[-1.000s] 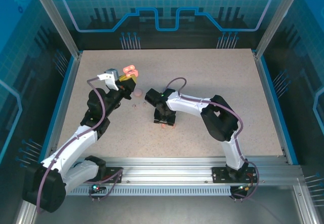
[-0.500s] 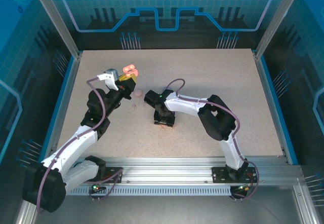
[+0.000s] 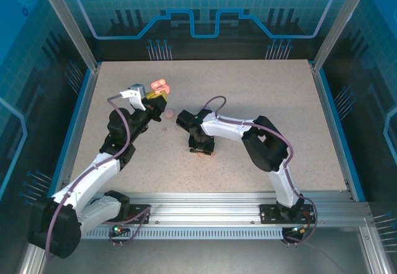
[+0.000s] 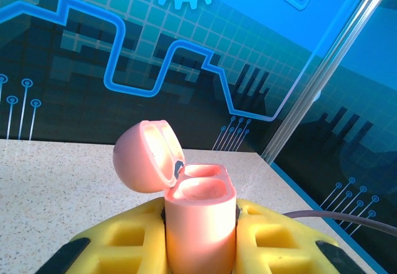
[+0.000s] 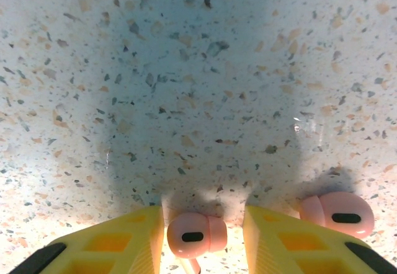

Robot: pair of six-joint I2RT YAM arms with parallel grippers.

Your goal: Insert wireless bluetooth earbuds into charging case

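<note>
Right wrist view is giving the key relation: a pink bud [image 5: 193,235] is lying on the table [image 5: 186,69] squarely between the fingers [image 5: 124,243] of the right gripper [image 5: 203,221]. The jaws are standing part-way apart, one on each side of the bud, and a sliver of table is showing on one side, so I am judging that they are not pinching it yet. The bud's rounded head is lying across the gap and its stem is pointing back toward the wrist. That is putting the fingers in a good place to close on the head rather than on the stem. A second bud [image 5: 338,215], the same pink, is lying just beside the outer face of one finger, outside the gap. A sideways slip could nudge it.

Over on the left wrist view, the left gripper [image 4: 200,212] is clamping the pink case [image 4: 200,243] upright. Its lid [image 4: 144,157] is hanging open to one side, and the sockets are facing up and looking empty.

From the top external view, the case [image 3: 160,88] is sitting to the left of the right gripper [image 3: 200,149] and farther from the bases. The right arm is plainly the nearer one to the bud, since the left gripper [image 3: 151,102] is busy holding the case. Once lifted, I reckon, the bud is needing to travel left and away, then go stem-first into a socket.
</note>
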